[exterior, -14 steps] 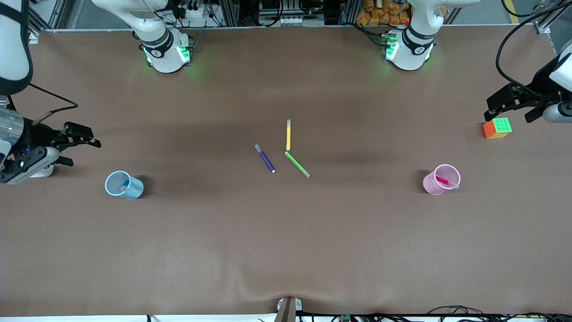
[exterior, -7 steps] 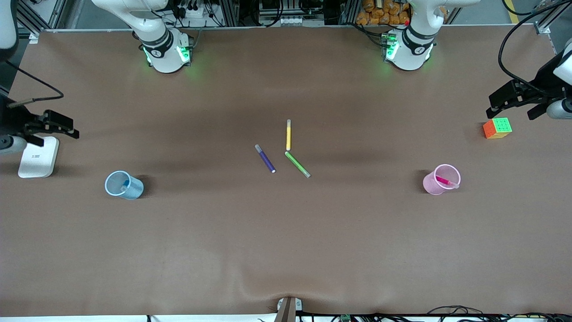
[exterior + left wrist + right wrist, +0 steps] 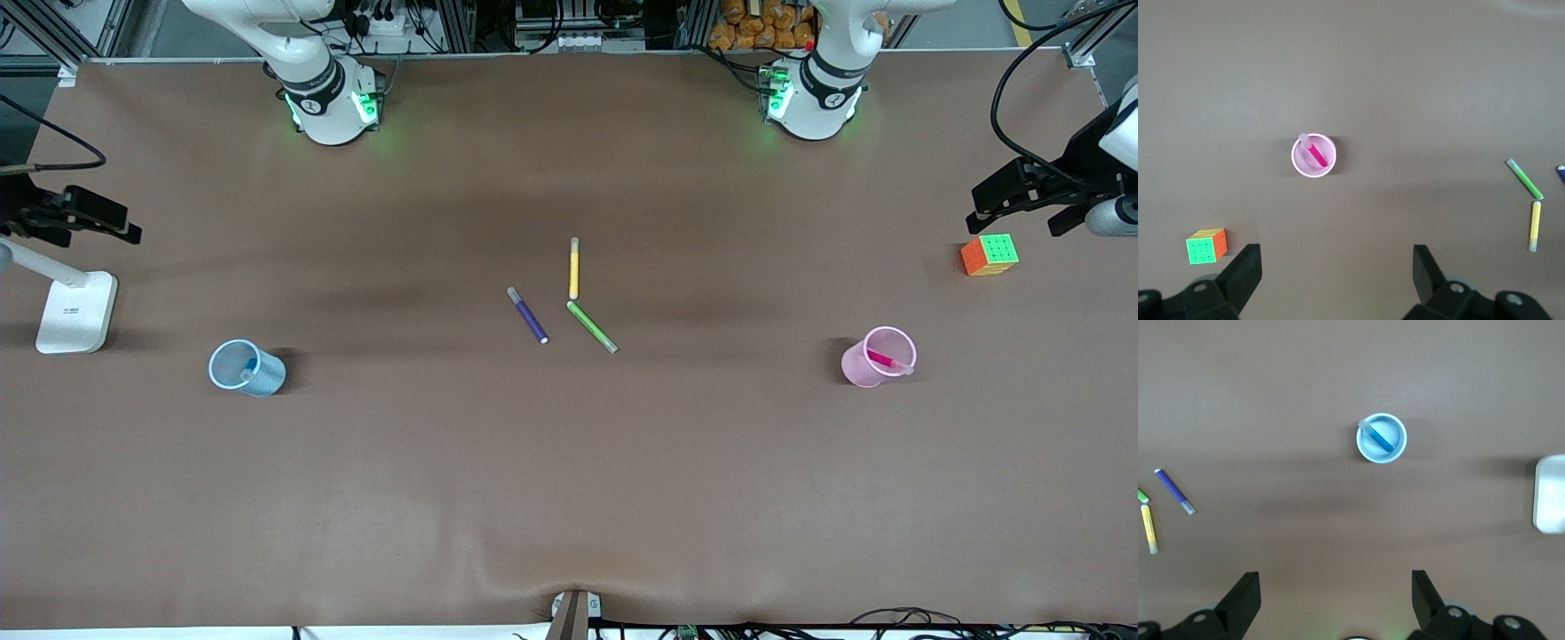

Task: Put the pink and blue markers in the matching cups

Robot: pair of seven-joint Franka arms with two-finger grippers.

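Note:
The pink cup [image 3: 858,366] [image 3: 1328,170] stands toward the left arm's end of the table. The pink marker [image 3: 885,360] [image 3: 1317,155] leans inside it. Toward the right arm's end stands the blue cup [image 3: 267,378] [image 3: 1397,448] with the blue marker [image 3: 244,375] [image 3: 1377,437] inside. My left gripper [image 3: 978,212] [image 3: 1335,260] hangs open and empty over the table's edge by the colour cube. My right gripper [image 3: 126,227] [image 3: 1335,583] hangs open and empty over the table's edge, above the white device.
A purple marker [image 3: 528,315], a yellow marker [image 3: 574,268] and a green marker [image 3: 592,327] lie together mid-table. A colour cube [image 3: 989,254] [image 3: 1206,245] sits near the left arm's end. A white flat device [image 3: 76,311] [image 3: 1550,495] lies near the right arm's end.
My right gripper has drawn back from beside the blue cup toward the table's edge, uncovering the white device. The left gripper has barely shifted. Cups and markers have not moved.

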